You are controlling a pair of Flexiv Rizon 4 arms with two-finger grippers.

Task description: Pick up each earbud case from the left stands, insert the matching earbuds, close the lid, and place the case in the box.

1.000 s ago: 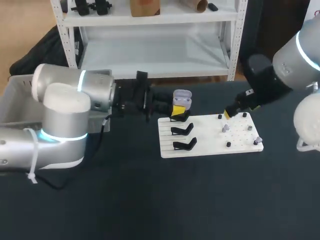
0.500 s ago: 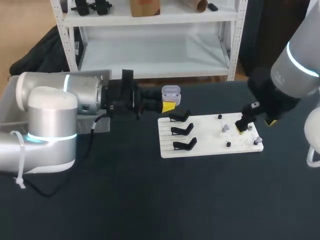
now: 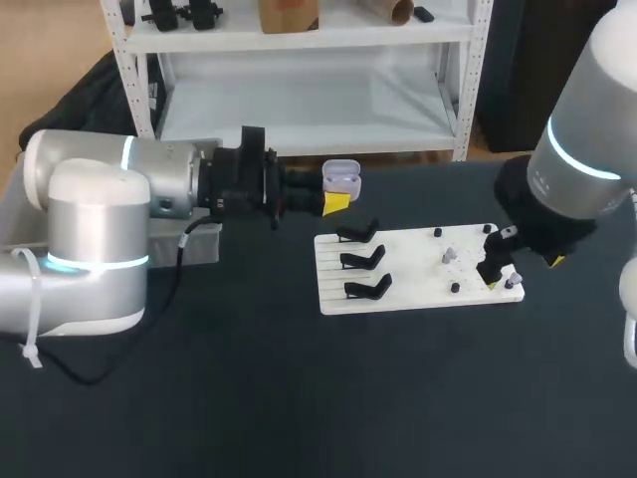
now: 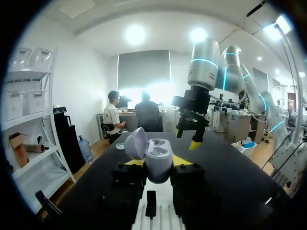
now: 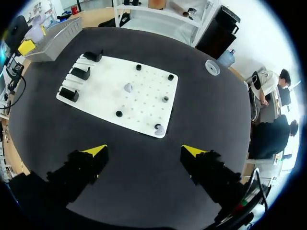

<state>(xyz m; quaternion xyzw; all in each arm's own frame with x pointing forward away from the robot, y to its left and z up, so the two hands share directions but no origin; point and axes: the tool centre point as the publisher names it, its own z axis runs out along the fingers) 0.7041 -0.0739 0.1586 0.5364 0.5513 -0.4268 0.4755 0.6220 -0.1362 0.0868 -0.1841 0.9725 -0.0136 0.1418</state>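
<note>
The left pincer pinches the little white case from two sides, with one yellow tip on each side. The case stands up straight between the fingers. Its lid is tipped open to one side. The case hangs in the air above the table, just past the far left corner of the white board. It is near the grey box.

The right pincer is spread wide and holds nothing. It hangs over the right end of the board and looks down on it. Two small pale earbuds sit there. One earbud is just ahead of the pincer, by the near edge of the board, in line with the gap between the fingers. The other earbud is farther in, near the middle of the board.

The three black stands at the left end of the board hold nothing.

I think the step now is to fetch an earbud for the open case. The right arm is the near one for that, and the left arm has its pincer full. The close earbud lies below the right pincer, so the move is mostly down. The earbud is tiny, so one finger has to land on each side of it before the squeeze. The case is well apart from it, across the board to the left.
</note>
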